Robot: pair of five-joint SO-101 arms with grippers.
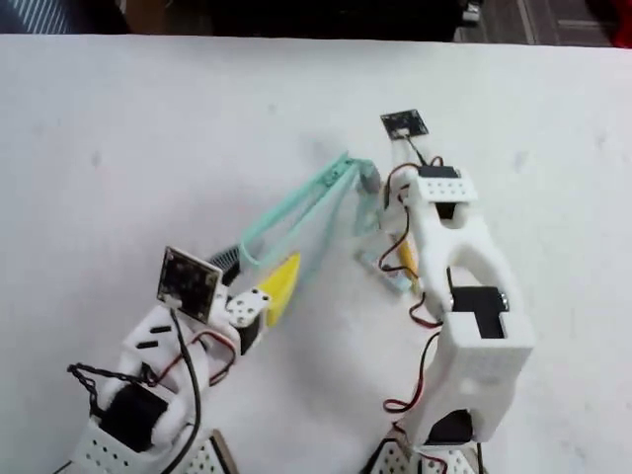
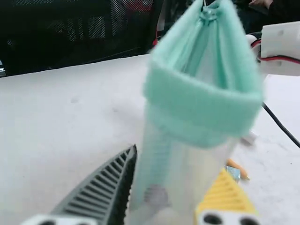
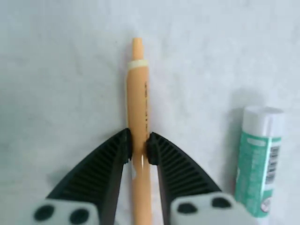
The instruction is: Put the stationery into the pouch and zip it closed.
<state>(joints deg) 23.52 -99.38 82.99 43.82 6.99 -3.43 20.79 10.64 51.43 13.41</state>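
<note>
We count one pouch (image 1: 306,212), one orange pen (image 3: 138,93), one glue stick (image 3: 258,164) and two arms. The pouch has a mint-green band over a clear body. It runs across the middle of the surface (image 1: 148,148), from the left claw (image 1: 259,259) towards the right arm. The left claw is clamped on the pouch's clear end, with its black finger on one side and its yellow finger on the other. In the left wrist view the pouch (image 2: 201,93) rises between those fingers, and the left claw (image 2: 178,161) grips it low down.

The right claw (image 3: 138,140) is closed on the pen, both black fingers pressing the barrel partway along. The pen lies flat on the surface. The glue stick, with its white cap and green label, lies just beside the pen, roughly parallel and not touching it.

The surface is plain white. Behind its far edge the room is dark, and the left wrist view shows black mesh (image 2: 93,28) there.

From above, the right arm covers most of the pen (image 1: 405,255), and we cannot make out the glue stick with any certainty. The right wrist view cuts off the pen's near end and the glue stick's base. We cannot tell whether the pouch's zip is open.
</note>
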